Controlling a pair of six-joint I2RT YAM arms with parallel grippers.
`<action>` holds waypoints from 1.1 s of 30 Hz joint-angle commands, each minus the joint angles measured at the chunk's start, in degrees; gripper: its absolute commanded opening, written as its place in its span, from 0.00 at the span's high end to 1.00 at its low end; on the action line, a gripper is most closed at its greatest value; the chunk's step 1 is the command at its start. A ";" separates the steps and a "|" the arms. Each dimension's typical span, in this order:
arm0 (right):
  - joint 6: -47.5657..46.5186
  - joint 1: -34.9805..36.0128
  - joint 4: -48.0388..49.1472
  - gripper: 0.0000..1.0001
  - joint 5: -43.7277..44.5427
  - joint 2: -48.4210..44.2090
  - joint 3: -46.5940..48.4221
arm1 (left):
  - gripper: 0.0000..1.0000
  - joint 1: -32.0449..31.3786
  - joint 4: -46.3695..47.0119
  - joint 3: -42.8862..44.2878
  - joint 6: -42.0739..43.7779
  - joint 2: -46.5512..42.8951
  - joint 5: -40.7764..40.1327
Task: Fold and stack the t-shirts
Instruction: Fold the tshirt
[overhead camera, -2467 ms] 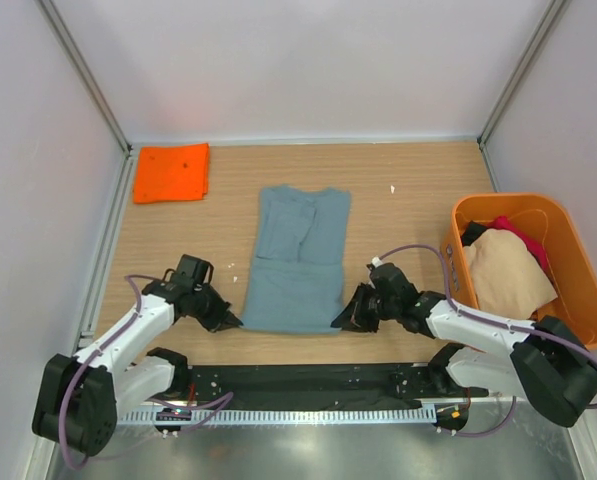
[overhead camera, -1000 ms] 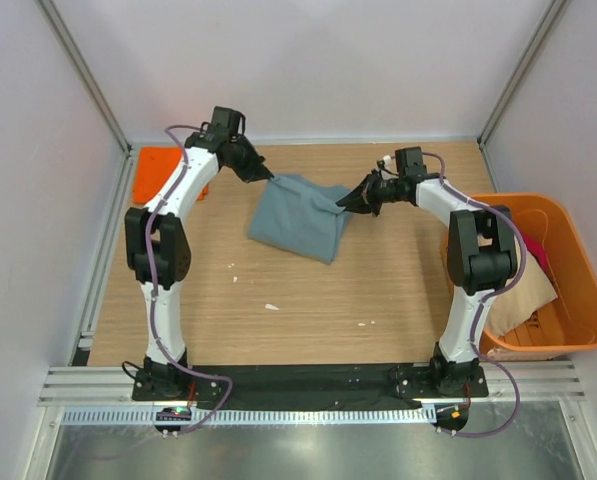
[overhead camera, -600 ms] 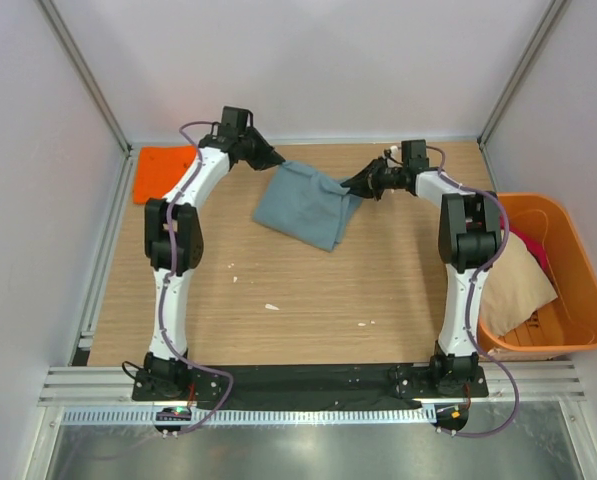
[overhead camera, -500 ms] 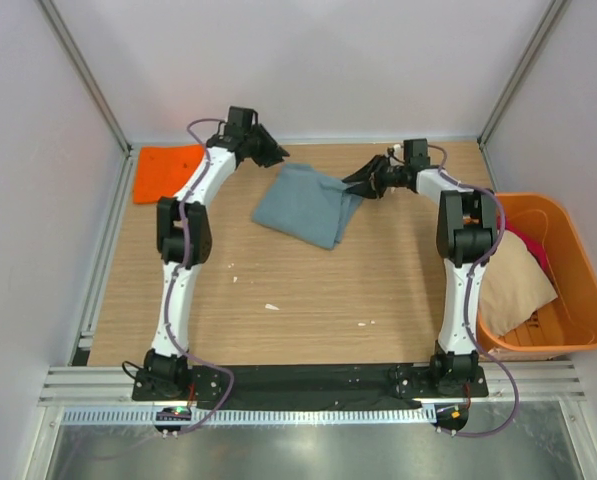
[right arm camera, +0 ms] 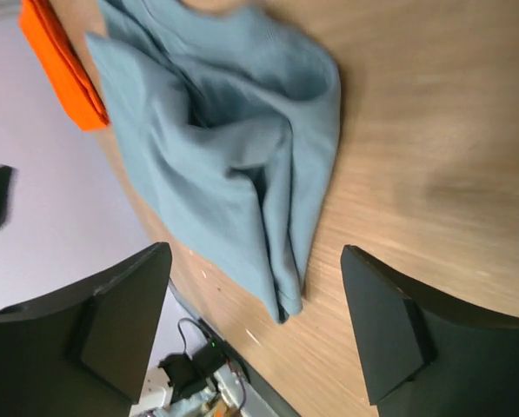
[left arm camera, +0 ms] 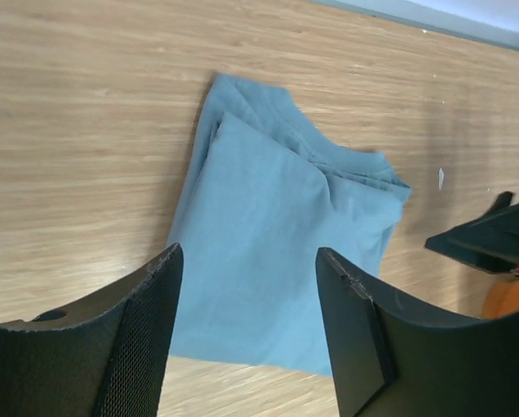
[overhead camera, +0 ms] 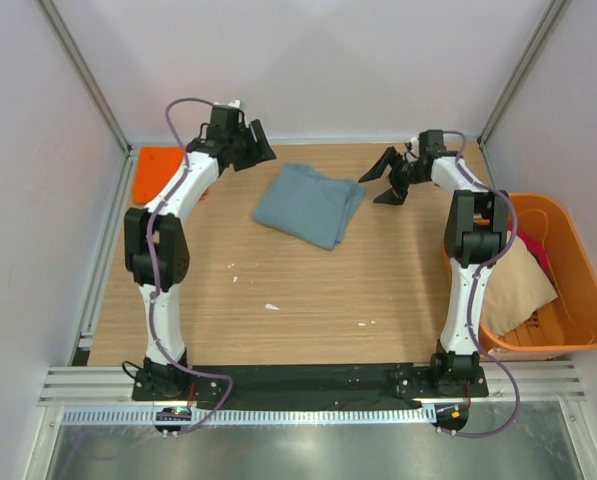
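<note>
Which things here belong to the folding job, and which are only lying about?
Belong to the job:
- grey-blue t-shirt, folded, in the middle
- orange t-shirt, folded, far left corner
- beige shirt, unfolded, inside the orange tub

Only lying about:
- the orange tub itself, which only holds the shirts
- small white scraps

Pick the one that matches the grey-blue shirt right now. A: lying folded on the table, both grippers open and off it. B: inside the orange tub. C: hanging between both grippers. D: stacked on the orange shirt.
A: the grey-blue shirt lies folded on the table, with the left gripper and right gripper both open and clear of the cloth.
</note>
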 commanded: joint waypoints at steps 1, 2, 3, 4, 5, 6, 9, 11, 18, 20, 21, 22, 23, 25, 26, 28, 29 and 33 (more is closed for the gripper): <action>-1.19 3.58 5.14 0.13 -1.64 -4.43 -8.01 | 0.36 1.81 2.18 -3.82 8.42 -1.07 3.74; -1.71 4.46 7.24 0.13 -1.46 -4.79 -9.35 | 0.36 1.99 2.44 -4.61 9.04 -0.19 5.06; -1.89 4.73 7.95 0.12 -0.94 -5.31 -10.58 | 0.36 2.00 2.53 -4.62 9.74 0.34 6.29; -2.06 5.08 8.74 0.13 -0.85 -5.49 -12.59 | 0.36 1.91 3.31 -4.70 10.88 0.86 6.39; -2.15 5.78 10.58 0.13 -0.50 -5.67 -13.74 | 0.36 1.99 3.41 -4.27 11.15 2.52 6.30; -2.41 6.31 11.21 0.12 0.03 -5.84 -14.71 | 0.36 2.00 2.71 -3.22 11.50 3.24 5.34; -4.78 8.32 9.81 0.12 1.79 -5.49 -15.51 | 0.37 2.08 2.44 -2.95 11.86 5.61 6.29; -5.58 9.29 9.37 0.12 2.58 -5.67 -16.48 | 0.37 2.00 2.70 -3.12 11.24 6.67 8.84; -7.51 12.55 8.93 0.12 3.90 -7.86 -20.96 | 0.59 2.00 8.85 -19.35 3.44 1.24 13.16; -8.74 13.60 8.84 0.12 3.64 -9.26 -22.89 | 0.70 2.00 10.35 -27.35 1.15 -3.16 13.24; -9.09 13.87 8.67 0.12 3.37 -9.88 -23.77 | 0.73 1.91 10.70 -29.64 -0.70 -4.83 13.50; -9.88 14.22 8.49 0.12 3.11 -10.32 -25.60 | 0.76 1.82 10.53 -32.10 -1.76 -8.15 13.42; -10.32 15.18 7.97 0.12 2.85 -11.11 -26.58 | 0.80 1.56 10.61 -37.61 -2.64 -10.53 13.42; -11.46 16.24 6.39 0.12 2.67 -14.45 -30.44 | 0.81 0.50 9.92 -43.26 -4.49 -18.06 12.98; -11.56 17.29 6.12 0.12 2.58 -16.29 -32.19 | 0.81 0.15 9.22 -47.81 -4.93 -20.72 12.20; -11.04 18.26 6.72 0.12 1.35 -22.96 -39.22 | 0.79 -0.29 5.36 -52.23 -5.72 -26.78 10.79; -9.73 18.70 6.99 0.12 1.09 -25.33 -41.59 | 0.74 -0.20 3.86 -55.21 -5.90 -32.64 10.09; -9.88 18.35 4.72 0.11 3.45 -35.36 -47.85 | 0.48 0.41 -6.22 -55.17 -3.71 -44.12 6.75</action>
